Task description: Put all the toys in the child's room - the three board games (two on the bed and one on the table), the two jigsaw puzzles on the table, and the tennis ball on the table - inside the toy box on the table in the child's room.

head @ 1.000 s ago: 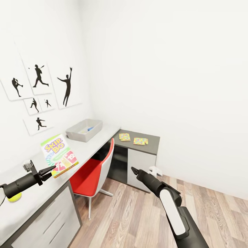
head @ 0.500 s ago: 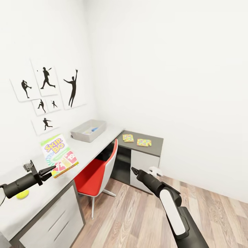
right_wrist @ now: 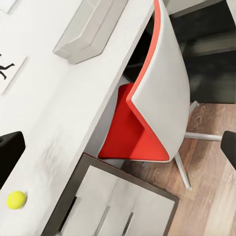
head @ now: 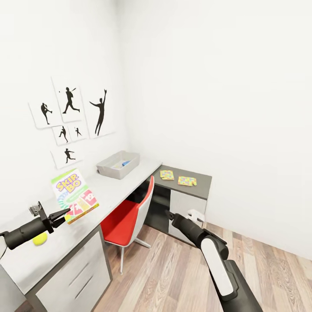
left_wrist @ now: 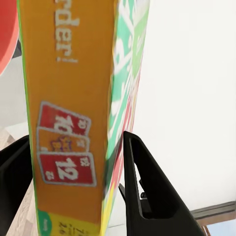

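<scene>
Left gripper point(head: 65, 213), low at the near left, clamped on the bottom corner of the green Skip-Bo board game point(head: 74, 196), held tilted up above the long white table point(head: 104, 190). Up close in the left wrist view, black fingers point(left_wrist: 147, 191) pressed against either face of the game box point(left_wrist: 69, 123), its orange edge with red number cards facing the camera. Right gripper point(head: 169, 214) stretched forward at centre over the wood-plank floor point(head: 173, 277), fingers spread apart and holding nothing; fingertips point(right_wrist: 11, 152) at opposite edges of the right wrist view.

Tennis ball point(head: 40, 238) lying on the near end of the table, just beside the left arm; also seen from above point(right_wrist: 16, 199). Grey toy box point(head: 118, 164) at the far end of the table against the wall, something small and blue inside. Two jigsaw puzzles point(head: 167, 174) point(head: 186, 180) flat side by side on the dark-topped corner cabinet point(head: 203, 184), to the right of the toy box. Red-seated chair point(head: 130, 214) tucked at the table. Black sports silhouette pictures point(head: 71, 119) on the left wall.
</scene>
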Motion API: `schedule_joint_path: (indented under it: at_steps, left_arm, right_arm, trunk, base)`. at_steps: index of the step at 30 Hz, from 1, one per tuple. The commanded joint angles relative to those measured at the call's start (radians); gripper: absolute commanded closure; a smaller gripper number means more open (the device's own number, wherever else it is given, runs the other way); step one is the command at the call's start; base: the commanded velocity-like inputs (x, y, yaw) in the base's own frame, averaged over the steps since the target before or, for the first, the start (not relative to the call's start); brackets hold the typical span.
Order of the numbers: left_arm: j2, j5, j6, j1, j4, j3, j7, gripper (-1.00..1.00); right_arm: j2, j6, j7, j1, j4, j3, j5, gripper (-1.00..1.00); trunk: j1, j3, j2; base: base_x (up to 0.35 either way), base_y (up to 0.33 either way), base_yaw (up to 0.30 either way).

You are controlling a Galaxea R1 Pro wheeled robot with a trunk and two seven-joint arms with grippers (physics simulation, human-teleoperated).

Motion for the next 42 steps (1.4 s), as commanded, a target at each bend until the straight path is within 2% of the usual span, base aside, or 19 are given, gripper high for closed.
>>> schedule_joint_path:
  at_steps: [1,42]
  left_arm:
    - [0.000,-0.001,0.004,-0.001,0.001,0.001,-0.004,1.00]
    - [-0.002,-0.001,0.000,-0.001,0.001,0.000,-0.002,1.00]
  right_arm:
    - [0.000,0.002,-0.009,0.000,-0.001,0.001,-0.011,-1.00]
    - [0.001,0.002,-0.009,0.000,0.000,0.002,-0.009,-1.00]
  trunk:
    - [0.000,-0.001,0.000]
    - [0.000,-0.063,0.000]
  base:
    - [0.000,0.000,0.004]
    - [0.000,0.000,0.000]
